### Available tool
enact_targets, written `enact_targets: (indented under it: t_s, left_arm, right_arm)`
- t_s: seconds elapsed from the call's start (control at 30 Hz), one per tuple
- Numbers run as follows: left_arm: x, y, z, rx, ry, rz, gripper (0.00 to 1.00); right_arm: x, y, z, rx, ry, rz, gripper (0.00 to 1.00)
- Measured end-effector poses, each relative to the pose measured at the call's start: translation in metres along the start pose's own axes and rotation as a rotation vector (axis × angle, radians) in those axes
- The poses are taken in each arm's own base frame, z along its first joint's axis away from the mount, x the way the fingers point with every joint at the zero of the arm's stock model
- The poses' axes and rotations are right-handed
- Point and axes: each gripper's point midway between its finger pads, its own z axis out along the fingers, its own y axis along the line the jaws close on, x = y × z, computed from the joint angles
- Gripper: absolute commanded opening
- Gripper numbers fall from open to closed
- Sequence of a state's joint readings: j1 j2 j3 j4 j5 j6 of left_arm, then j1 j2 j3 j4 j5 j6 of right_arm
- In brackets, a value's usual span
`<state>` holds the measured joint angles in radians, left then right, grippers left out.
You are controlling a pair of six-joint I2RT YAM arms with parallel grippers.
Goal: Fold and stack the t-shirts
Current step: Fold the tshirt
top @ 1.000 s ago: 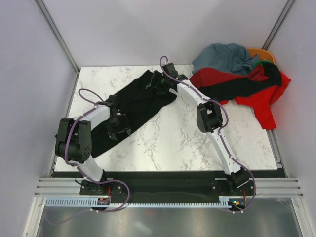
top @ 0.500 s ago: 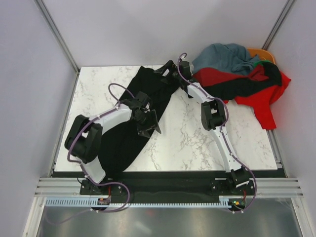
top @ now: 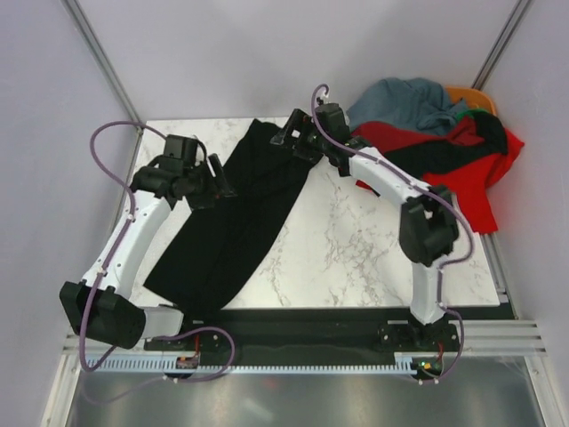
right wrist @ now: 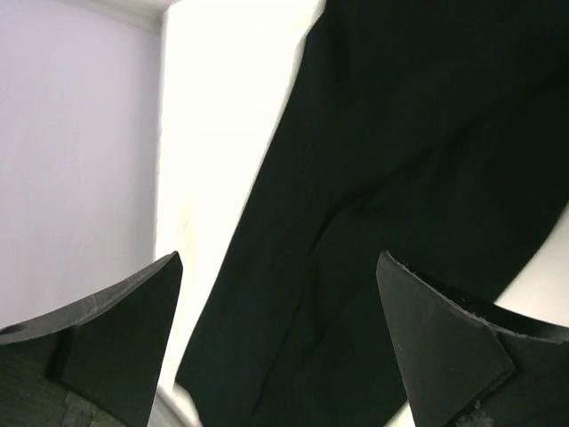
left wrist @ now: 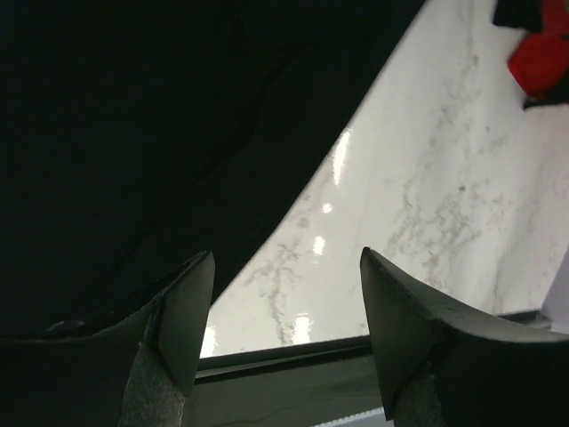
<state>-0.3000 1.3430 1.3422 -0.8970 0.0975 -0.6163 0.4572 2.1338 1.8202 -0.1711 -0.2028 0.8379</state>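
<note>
Black t-shirt (top: 240, 222) long diagonal strip, flat | left end effector (left wrist: 286, 258) wide | right end effector (right wrist: 277, 258) wide

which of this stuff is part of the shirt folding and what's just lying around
Part of the job: black tee, spread out; pile of tees, far right corner; left gripper and right gripper, both open.
Just there: table; rail; walls.

bare tabletop (top: 356, 249) centre-right, t-shirt pile (top: 427, 151) beyond
</note>
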Motion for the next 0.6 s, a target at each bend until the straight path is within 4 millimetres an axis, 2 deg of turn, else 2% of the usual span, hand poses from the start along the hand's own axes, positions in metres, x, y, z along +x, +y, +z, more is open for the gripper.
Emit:
enact_targets:
  t_s: [0.07, 0.13, 0.2, 0.23, 0.27, 0.3, 0.33, 0.43, 0.5, 0.6]
  left_arm:
    - [-0.007, 0.029, -0.009, -0.052, -0.033, -0.037, 0.74]
    - [-0.003, 0.051, -0.016, -0.092, -0.046, -0.055, 0.74]
    - [0.007, 0.064, -0.019, -0.117, -0.037, -0.052, 0.73]
    - [0.013, 0.070, -0.019, -0.129, -0.032, -0.047, 0.73]
    - [0.019, 0.075, -0.018, -0.139, -0.025, -0.044, 0.73]
    - [0.024, 0.079, -0.017, -0.148, -0.017, -0.042, 0.73]
    - [0.030, 0.084, -0.016, -0.157, -0.008, -0.041, 0.73]
    - [0.041, 0.097, -0.015, -0.184, 0.005, -0.044, 0.73]
    - [0.043, 0.103, -0.018, -0.195, -0.007, -0.044, 0.73]
    - [0.045, 0.108, -0.024, -0.198, -0.039, -0.044, 0.73]
  right_arm:
    - [0.025, 0.039, -0.045, -0.024, 0.001, -0.053, 0.98]
    - [0.066, 0.080, -0.087, -0.087, 0.022, -0.095, 0.95]
    - [0.126, 0.103, -0.118, -0.138, 0.095, -0.124, 0.90]
    - [0.155, 0.104, -0.127, -0.144, 0.141, -0.129, 0.89]
    - [0.189, 0.100, -0.133, -0.138, 0.200, -0.136, 0.84]
    - [0.213, 0.084, -0.133, -0.101, 0.248, -0.133, 0.83]
    - [0.248, 0.075, -0.136, -0.076, 0.316, -0.141, 0.82]
    - [0.318, 0.023, -0.133, 0.062, 0.457, -0.139, 0.80]
    - [0.344, 0.002, -0.131, 0.132, 0.506, -0.136, 0.80]
    - [0.360, -0.007, -0.125, 0.162, 0.526, -0.127, 0.80]
